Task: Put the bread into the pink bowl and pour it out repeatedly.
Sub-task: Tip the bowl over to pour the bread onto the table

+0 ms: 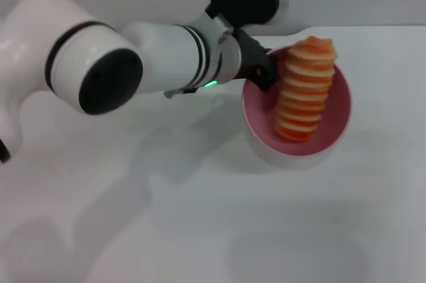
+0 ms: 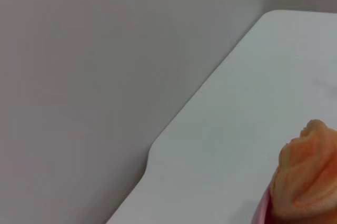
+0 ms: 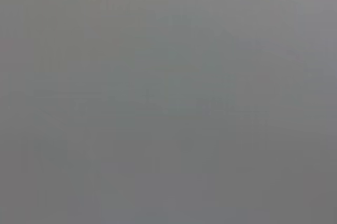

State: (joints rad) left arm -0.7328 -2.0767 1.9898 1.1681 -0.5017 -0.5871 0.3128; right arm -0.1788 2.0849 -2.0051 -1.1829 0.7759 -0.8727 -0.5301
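Head view: left gripper (image 1: 265, 70) at the pink bowl (image 1: 333, 138), its dark fingers on the far-left rim, apparently clamped there. Bread (image 1: 305, 90) stands inside, long axis steep, top past the far rim. Left wrist view adds only bread tip (image 2: 308, 174), table (image 2: 237, 145) edge. Right gripper unseen.

Left arm: extended across the head view, elbow joint nearest the camera, forearm and wrist angled away toward the far side. Left pincer (image 1: 265, 70) — black, mounted beyond the wrist's green indicator light. Right arm — not visible in any view.
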